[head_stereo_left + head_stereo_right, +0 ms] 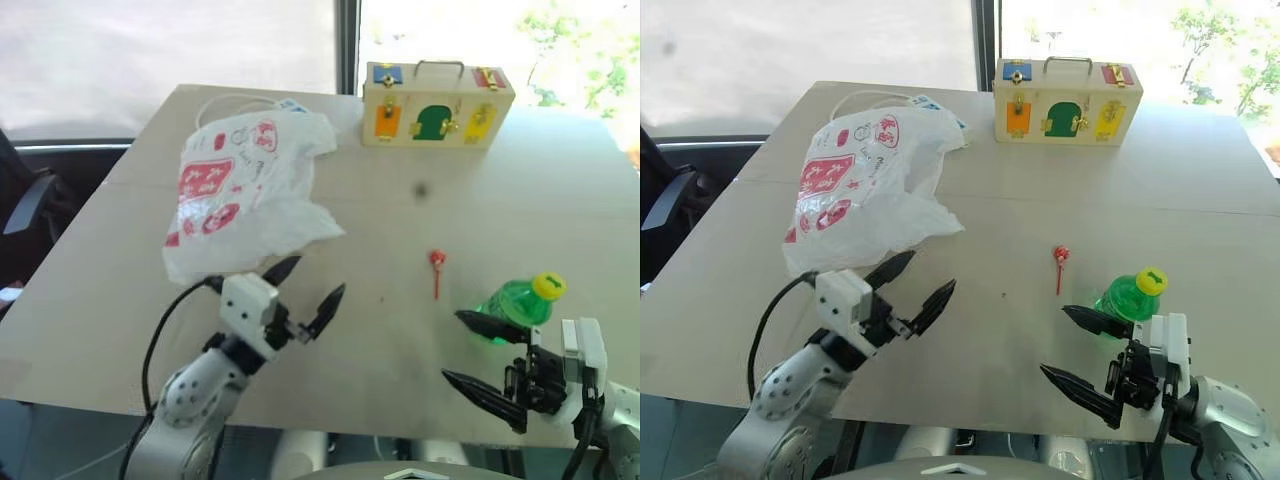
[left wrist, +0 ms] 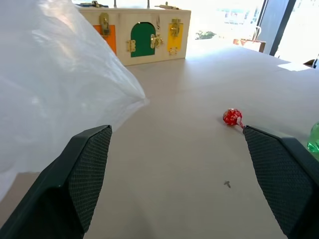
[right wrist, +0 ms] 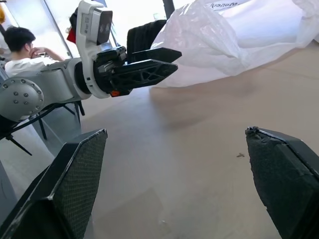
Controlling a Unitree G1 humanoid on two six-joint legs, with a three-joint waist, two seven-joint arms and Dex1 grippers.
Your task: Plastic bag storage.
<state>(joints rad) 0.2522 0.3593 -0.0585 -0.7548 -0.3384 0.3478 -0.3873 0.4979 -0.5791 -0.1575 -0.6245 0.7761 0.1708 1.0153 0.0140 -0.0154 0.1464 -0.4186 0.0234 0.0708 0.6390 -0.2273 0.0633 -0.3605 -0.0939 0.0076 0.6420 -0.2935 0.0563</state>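
Fingers on both my grippers stand spread wide and hold nothing. My left gripper (image 1: 305,295) hangs over the near part of the desk (image 1: 380,200), just beside the near edge of the plastic bag (image 1: 245,190), not touching it as far as I can see. The plastic bag lies crumpled on the far left of the desk, red panels up, loop handles toward the far edge. My right gripper (image 1: 478,352) hangs at the near right, close to a green bottle (image 1: 515,300) with a yellow cap. A red lollipop (image 1: 437,265) lies between the grippers, and a wooden box (image 1: 437,105) with coloured doors stands at the far edge.
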